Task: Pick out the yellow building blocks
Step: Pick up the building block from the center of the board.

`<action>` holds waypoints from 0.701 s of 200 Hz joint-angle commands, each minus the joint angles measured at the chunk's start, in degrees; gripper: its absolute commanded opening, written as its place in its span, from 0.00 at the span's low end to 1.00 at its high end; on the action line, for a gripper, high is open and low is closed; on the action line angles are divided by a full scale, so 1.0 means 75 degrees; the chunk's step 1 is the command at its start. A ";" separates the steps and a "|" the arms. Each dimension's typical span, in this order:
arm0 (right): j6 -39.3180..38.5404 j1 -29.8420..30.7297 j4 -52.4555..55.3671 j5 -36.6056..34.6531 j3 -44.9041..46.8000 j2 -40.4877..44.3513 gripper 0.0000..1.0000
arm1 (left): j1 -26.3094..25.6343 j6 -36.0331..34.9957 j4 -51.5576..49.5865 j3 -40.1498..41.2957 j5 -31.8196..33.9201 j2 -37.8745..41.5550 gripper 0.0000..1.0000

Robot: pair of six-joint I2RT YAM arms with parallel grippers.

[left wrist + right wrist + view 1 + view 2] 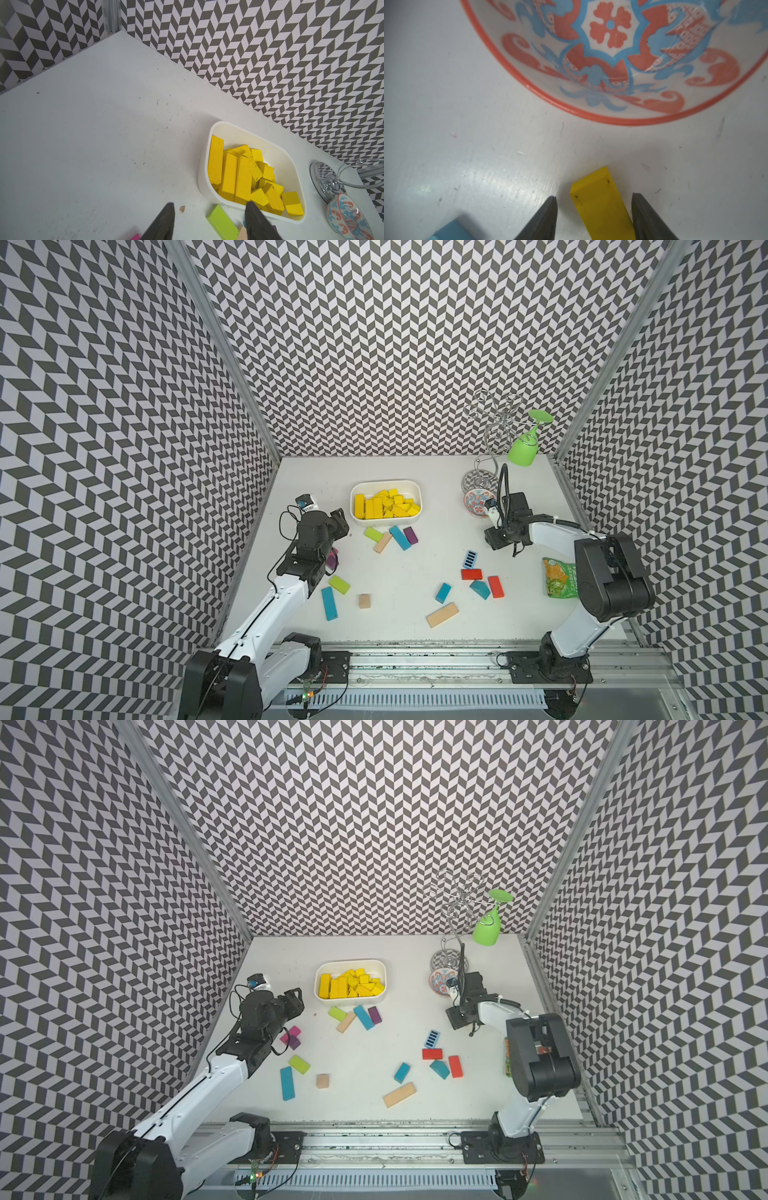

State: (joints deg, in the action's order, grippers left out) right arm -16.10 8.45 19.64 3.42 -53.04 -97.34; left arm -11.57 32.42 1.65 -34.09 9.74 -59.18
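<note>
**One yellow straggler by the bowl, the rest in the tub**

Far centre of the table [415, 605]: white tub [409, 491], heaped with the yellow building blocks [384, 506], long bars on its left side and short pieces piled to the right.

Right gripper [593, 195]: down low at far right, fingers spread astride a lone yellow block [602, 205] lying flat on the table. There is a clear gap on one side of the block. On the other side I can't tell whether the finger touches. Nothing is clamped. The arm's wrist hides this block in both top views.

Just beyond the block, apart from it: patterned bowl [623, 121], red-and-blue. Farther back stands a wire rack [490, 435] with a green goblet [523, 450] hung upside down.

Left gripper [209, 204]: left of the tub, fingers apart, holding nothing.

Along the tub's near side, close to the left gripper's fingertips, a lime-green block [222, 223] lies beside a pale wooden block [382, 542], a blue block [400, 537] and a purple block [410, 535].

Nearer, on the right: red blocks [471, 573], teal pieces and a snack bag [559, 577] by the right arm.
</note>
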 commanded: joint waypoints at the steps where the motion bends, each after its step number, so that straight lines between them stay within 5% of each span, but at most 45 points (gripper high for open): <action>1: 0.0061 -0.0029 0.0029 -0.0112 0.0034 -0.0072 0.56 | 0.0067 -0.0187 0.0024 -0.0313 -0.0056 0.0051 0.56; 140: 0.0129 0.0232 0.0409 0.0031 -0.0181 -0.0449 0.33 | 0.0090 -0.0116 -0.0044 -0.0287 -0.0009 0.0242 0.56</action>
State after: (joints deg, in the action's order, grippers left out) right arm -14.92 9.50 21.37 2.83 -55.07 -99.42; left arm -11.35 32.21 1.61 -34.83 9.56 -57.78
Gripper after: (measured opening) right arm 0.342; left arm 0.562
